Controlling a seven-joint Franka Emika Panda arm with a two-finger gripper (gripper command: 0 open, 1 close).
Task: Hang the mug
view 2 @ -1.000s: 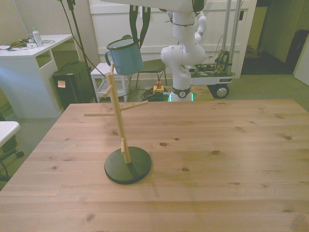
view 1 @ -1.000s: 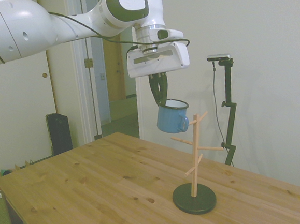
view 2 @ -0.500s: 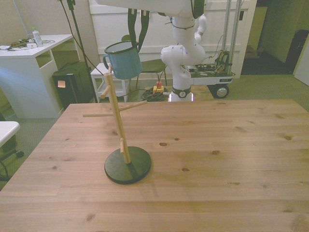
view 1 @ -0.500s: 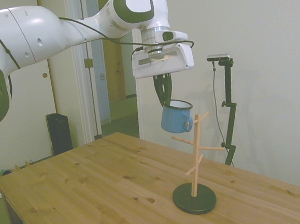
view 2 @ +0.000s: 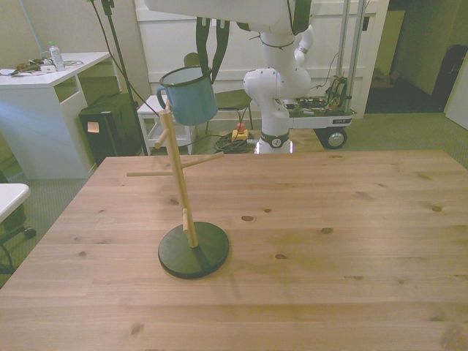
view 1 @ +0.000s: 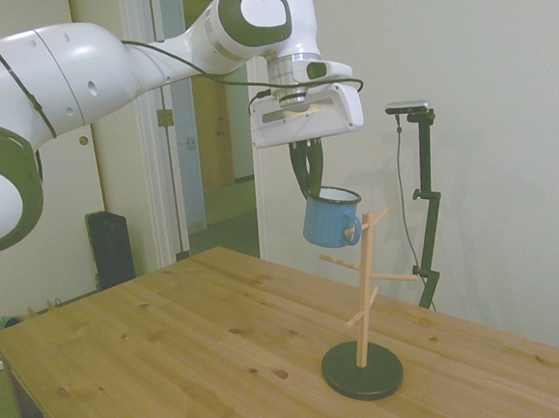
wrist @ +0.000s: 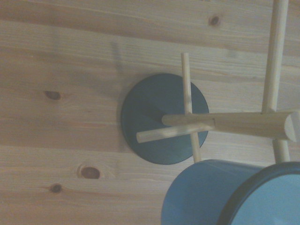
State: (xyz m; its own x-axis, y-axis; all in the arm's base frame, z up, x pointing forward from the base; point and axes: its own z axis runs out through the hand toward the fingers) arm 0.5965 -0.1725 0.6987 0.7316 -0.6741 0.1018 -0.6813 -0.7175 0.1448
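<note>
I see only one obstacle on the wooden tabletop (view 2: 351,241): the pale wooden peg tree on its dark round base (view 1: 367,303), its pegs jutting out several ways. My pincer (view 1: 311,180) carries the small blue enamel mug (view 1: 332,218) right against the top peg. Around the base, the wood lies open.
</note>
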